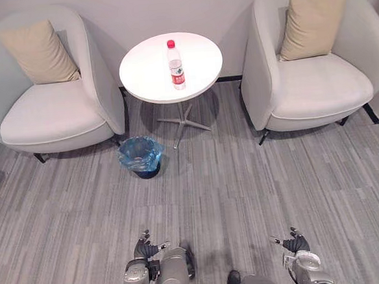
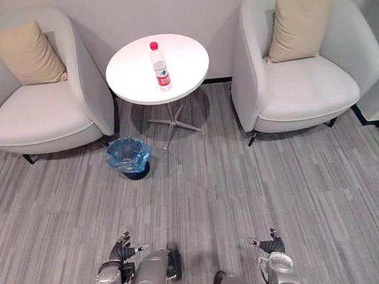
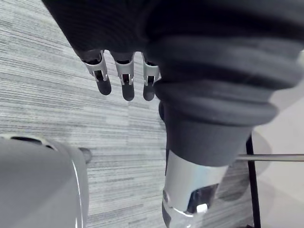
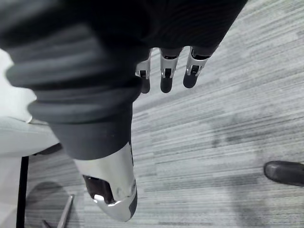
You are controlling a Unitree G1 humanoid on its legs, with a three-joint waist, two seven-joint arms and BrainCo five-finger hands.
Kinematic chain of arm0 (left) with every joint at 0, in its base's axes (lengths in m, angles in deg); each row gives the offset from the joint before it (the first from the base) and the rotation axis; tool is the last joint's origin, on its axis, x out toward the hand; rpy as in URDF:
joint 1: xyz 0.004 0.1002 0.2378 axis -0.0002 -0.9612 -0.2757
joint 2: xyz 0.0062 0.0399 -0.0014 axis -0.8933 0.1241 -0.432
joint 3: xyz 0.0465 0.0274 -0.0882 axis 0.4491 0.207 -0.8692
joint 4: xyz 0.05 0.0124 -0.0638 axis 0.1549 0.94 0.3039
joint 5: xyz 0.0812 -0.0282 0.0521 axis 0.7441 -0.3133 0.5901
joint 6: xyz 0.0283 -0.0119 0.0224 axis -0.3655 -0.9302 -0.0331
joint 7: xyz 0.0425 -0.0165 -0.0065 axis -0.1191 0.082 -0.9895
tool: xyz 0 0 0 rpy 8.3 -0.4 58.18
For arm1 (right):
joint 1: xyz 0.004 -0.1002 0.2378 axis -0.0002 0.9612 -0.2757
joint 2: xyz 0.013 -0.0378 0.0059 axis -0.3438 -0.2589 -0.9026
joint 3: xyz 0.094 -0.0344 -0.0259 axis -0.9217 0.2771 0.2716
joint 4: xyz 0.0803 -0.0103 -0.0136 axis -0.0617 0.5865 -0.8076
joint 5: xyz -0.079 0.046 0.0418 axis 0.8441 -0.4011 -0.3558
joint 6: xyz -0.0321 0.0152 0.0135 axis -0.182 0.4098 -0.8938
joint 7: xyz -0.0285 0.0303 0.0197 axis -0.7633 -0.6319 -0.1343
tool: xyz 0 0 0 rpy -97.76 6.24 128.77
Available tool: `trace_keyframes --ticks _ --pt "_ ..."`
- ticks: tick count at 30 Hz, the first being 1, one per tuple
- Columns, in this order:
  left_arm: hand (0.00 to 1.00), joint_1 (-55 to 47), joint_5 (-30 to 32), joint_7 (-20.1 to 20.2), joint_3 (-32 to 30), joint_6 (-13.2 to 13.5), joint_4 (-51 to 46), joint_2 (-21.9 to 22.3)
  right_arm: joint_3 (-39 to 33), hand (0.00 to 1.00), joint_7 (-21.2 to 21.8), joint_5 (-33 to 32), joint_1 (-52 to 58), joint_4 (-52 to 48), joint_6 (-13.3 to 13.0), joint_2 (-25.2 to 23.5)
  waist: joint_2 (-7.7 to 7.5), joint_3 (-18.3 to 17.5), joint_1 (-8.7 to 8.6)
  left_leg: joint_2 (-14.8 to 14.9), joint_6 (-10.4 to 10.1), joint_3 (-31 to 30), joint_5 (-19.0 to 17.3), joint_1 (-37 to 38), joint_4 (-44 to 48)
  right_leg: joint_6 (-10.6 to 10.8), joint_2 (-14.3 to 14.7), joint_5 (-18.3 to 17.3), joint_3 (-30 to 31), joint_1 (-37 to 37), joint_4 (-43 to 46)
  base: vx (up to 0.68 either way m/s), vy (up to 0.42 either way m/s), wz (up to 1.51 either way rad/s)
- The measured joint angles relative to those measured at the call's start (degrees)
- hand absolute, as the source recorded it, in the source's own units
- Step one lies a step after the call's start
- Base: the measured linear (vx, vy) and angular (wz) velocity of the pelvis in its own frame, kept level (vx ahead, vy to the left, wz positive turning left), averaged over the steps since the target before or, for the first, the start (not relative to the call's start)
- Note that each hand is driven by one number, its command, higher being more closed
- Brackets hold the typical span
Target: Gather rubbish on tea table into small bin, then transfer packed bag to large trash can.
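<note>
water bottle (image 1: 176, 65) upright near front edge of round worktop (image 1: 142, 70) | well ahead of me, nearer my left hand (image 1: 147, 247) than right hand (image 1: 295, 243) | both released, empty | small bin (image 1: 140, 155) on floor under worktop's near-left edge

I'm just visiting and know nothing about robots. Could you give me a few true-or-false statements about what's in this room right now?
1. The bottle stands upright on the table. True.
2. The bin sits on the table. False: it stands on the floor beside the table.
3. A robot hand holds the bottle. False: the left robot hand and right robot hand are open and empty.
4. The left chair holds a cushion. True.
</note>
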Motion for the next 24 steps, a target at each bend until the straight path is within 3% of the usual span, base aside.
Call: trace_keyframes --ticks 2,5,6,7,8,9,11,13,15,16,17,21,23,24 --pt "0.00 -0.39 -0.02 0.06 0.24 -0.10 0.20 0.25 0.14 0.00 0.01 0.03 -0.43 0.05 0.00 -0.15 -0.73 0.23 -0.03 -1.11 1.10 1.07 -5.21 0.99 3.65 2.35 -2.87 -2.20 2.85 -5.07 14.69 0.44 0.214 -0.07" --pt "0.00 -1.60 -0.12 -0.06 1.11 -0.12 0.21 -0.46 0.71 0.00 0.09 0.13 0.04 0.16 0.01 -0.88 -1.06 0.25 -0.12 -2.56 1.69 1.36 -8.80 7.47 2.92 10.68 -5.68 0.60 5.46 -13.21 39.00 0.43 0.151 -0.02" --pt "0.00 -1.83 -0.12 -0.14 1.97 -0.11 0.21 -1.26 0.88 0.00 0.11 0.33 0.40 0.29 0.01 -1.00 -1.07 0.25 -0.37 -3.12 2.91 0.93 -9.99 11.15 2.40 8.91 -7.20 -0.21 3.66 -16.58 47.59 0.45 0.087 0.12" --pt "0.00 -1.82 -0.13 -0.16 2.17 -0.11 0.21 -1.39 0.87 0.00 0.11 0.46 0.41 0.38 0.01 -0.99 -1.07 0.25 -0.44 -3.18 3.06 0.82 -10.20 11.79 2.23 8.36 -7.49 -0.51 3.03 -17.14 48.65 0.42 0.050 0.20" --pt "0.00 -1.64 -0.12 -0.17 2.29 -0.09 0.21 -1.97 0.88 0.00 0.11 0.73 0.34 0.61 0.02 -0.97 -0.92 0.31 -0.71 -3.21 3.36 0.06 -10.84 14.26 1.31 5.67 -7.75 -1.94 0.49 -19.67 50.74 0.41 0.004 0.31" --pt "0.00 -1.49 -0.12 -0.18 2.22 -0.07 0.20 -2.12 1.16 0.00 0.10 1.27 0.18 0.64 0.04 -0.90 -0.91 0.32 -1.58 -3.15 3.36 -1.07 -10.85 16.67 -0.48 3.26 -7.39 -3.31 -1.97 -22.18 49.52 0.40 -0.020 0.40" --pt "0.00 -1.36 -0.15 -0.20 2.16 -0.06 0.23 -2.41 1.63 0.00 0.09 1.27 -0.10 0.62 0.03 -0.44 -0.30 0.66 -2.84 -2.13 3.32 -2.58 -10.85 19.47 -2.41 1.21 -5.57 -4.39 -4.07 -25.22 43.09 0.39 -0.083 0.46" --pt "0.00 -1.25 -0.18 -0.20 2.10 -0.08 0.29 -2.39 1.64 0.00 0.10 1.24 -0.26 0.58 0.01 -0.43 0.26 0.98 -3.36 -0.45 3.18 -3.64 -10.92 21.57 -3.20 0.68 -2.60 -3.86 -3.36 -27.43 32.03 0.38 -0.141 0.42" --pt "0.00 -1.10 -0.15 -0.16 2.11 0.00 0.29 -2.38 1.59 0.00 0.08 1.21 0.34 0.58 0.01 -0.42 0.10 0.91 -3.49 0.76 1.43 -5.50 -11.84 23.31 -3.55 0.30 -0.33 2.25 -1.34 -27.69 17.87 0.41 -0.224 0.55" --pt "0.00 -1.17 -0.13 -0.15 2.11 0.00 0.66 -2.28 1.45 0.00 0.07 1.20 1.48 0.62 0.04 -0.40 -0.63 0.82 -3.54 0.89 -1.09 -6.88 -13.26 24.71 -3.63 -0.15 -0.01 13.31 -0.38 -26.54 12.94 0.44 -0.247 0.52" --pt "0.00 -0.95 -0.11 -0.12 2.06 -0.06 1.89 -1.25 0.75 0.00 0.07 1.20 1.92 1.17 0.19 0.25 0.79 0.72 -3.17 2.57 -2.19 -8.11 -13.94 25.41 -3.70 -3.90 1.61 13.22 -0.73 -25.90 13.65 0.43 -0.231 0.34" --pt "0.00 -1.16 0.04 -0.03 1.92 -0.08 3.08 -0.67 -1.13 0.00 0.05 1.13 1.81 0.59 0.01 -0.58 1.36 0.59 -4.14 5.67 -5.02 -9.32 -13.21 22.99 3.60 -5.57 3.26 8.26 -4.13 -23.20 13.85 0.36 -0.255 0.37" --pt "0.00 -1.20 0.10 0.06 -0.24 -0.08 2.64 0.53 -1.01 0.00 0.03 0.97 3.64 -0.28 -0.02 -1.34 1.45 0.70 -3.58 9.03 -8.90 -8.98 -12.67 16.70 20.83 -6.62 4.79 7.15 -6.04 -17.54 10.68 0.28 -0.162 0.38" --pt "0.00 -1.30 0.10 0.09 -0.28 -0.06 2.25 0.89 -1.01 0.00 0.01 0.18 4.40 -1.55 -0.11 -1.72 1.52 0.69 -3.01 10.56 -8.85 -7.60 -12.88 14.28 27.12 -7.12 5.32 6.79 -6.66 -15.30 9.58 0.27 -0.116 0.23"
